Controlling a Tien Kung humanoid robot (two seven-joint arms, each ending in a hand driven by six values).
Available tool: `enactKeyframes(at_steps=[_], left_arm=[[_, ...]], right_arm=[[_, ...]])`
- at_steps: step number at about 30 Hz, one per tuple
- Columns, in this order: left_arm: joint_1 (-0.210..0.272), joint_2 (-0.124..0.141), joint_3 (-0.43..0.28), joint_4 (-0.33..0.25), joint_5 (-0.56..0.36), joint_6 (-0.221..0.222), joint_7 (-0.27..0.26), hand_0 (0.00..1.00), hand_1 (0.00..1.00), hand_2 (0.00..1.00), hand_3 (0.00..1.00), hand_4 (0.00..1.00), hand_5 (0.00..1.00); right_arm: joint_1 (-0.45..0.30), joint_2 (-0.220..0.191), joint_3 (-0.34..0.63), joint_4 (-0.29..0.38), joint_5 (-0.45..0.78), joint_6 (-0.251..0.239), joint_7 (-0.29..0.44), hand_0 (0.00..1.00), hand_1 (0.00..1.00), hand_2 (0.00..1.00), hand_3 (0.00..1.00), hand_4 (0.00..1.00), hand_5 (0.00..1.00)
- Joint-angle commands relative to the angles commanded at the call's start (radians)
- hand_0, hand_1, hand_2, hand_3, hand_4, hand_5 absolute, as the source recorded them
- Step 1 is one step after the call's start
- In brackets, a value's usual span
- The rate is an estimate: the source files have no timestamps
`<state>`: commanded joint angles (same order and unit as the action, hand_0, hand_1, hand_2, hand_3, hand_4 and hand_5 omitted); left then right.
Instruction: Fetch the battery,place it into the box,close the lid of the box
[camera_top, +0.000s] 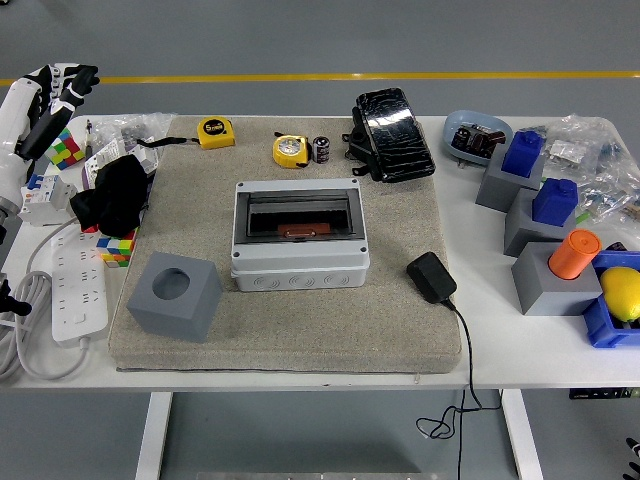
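Observation:
The battery (321, 149), a small black cylinder with a pale band, stands at the far side of the beige mat (290, 330), next to a yellow tape measure (290, 150). The grey box (300, 262) sits mid-mat; its dark window shows a brown part inside. Its lid is down. My left hand (62, 84) hovers at the far left edge above the table corner, far from the battery, its black fingers (80, 76) spread and holding nothing. The right arm is out of sight but for its fingertips at the bottom right corner.
A grey cube with a hole (174, 295) sits front left on the mat and a black adapter (431, 277) with its cable on the right. A power strip (80, 280), black cloth (115, 193) and colour cubes lie left. A black wrapped pack (392, 122) and grey-blue blocks (535, 210) lie right.

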<state>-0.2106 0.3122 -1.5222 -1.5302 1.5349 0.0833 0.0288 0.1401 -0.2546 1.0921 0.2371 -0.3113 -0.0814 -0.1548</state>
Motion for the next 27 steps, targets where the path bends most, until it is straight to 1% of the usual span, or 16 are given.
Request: enactKeyframes(at_steps=[8, 18, 22, 27], left_arm=[[-0.003, 0.001, 0.004, -0.001, -0.002, 0.000, 0.000, 0.682, 0.746, 0.734, 0.730, 0.998, 0.998], [-0.005, 0.004, 0.009, 0.003, -0.004, -0.001, -0.002, 0.683, 0.744, 0.734, 0.731, 0.998, 0.998], [-0.007, 0.001, 0.011, 0.004, -0.010, -0.001, -0.005, 0.684, 0.744, 0.733, 0.731, 0.998, 0.998], [0.003, 0.001, 0.013, 0.009, -0.007, -0.004, 0.001, 0.684, 0.744, 0.733, 0.731, 0.998, 0.998]], right_arm=[[-0.001, 0.003, -0.006, 0.001, 0.000, 0.004, 0.002, 0.637, 0.669, 0.668, 0.547, 0.972, 0.443], [-0.001, -0.006, -0.005, 0.001, -0.002, 0.000, -0.001, 0.637, 0.669, 0.667, 0.546, 0.969, 0.448], [-0.005, 0.001, -0.001, 0.000, -0.005, 0.001, 0.003, 0.637, 0.669, 0.667, 0.547, 0.969, 0.448], [-0.003, 0.008, -0.002, 0.001, -0.004, 0.004, 0.007, 0.637, 0.669, 0.667, 0.547, 0.969, 0.448]])
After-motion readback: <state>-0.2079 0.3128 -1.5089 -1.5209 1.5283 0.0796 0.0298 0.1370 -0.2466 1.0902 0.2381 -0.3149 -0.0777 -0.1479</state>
